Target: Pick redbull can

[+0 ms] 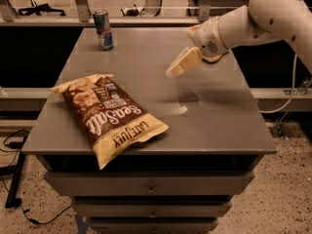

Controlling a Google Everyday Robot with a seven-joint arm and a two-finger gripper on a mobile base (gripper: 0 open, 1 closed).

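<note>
The redbull can (103, 29) stands upright at the far left corner of the grey table (209, 116). It is slim, blue and silver with a silver top. My gripper (176, 66) hangs above the table's middle right, at the end of the white arm (273, 18) that reaches in from the upper right. The gripper is well to the right of the can and nearer to me, apart from it. It holds nothing that I can see.
A large brown and yellow chip bag (109, 116) lies flat on the front left of the table. Drawers (148, 186) run below the table's front edge. A rail with metal posts (80, 1) runs behind the table.
</note>
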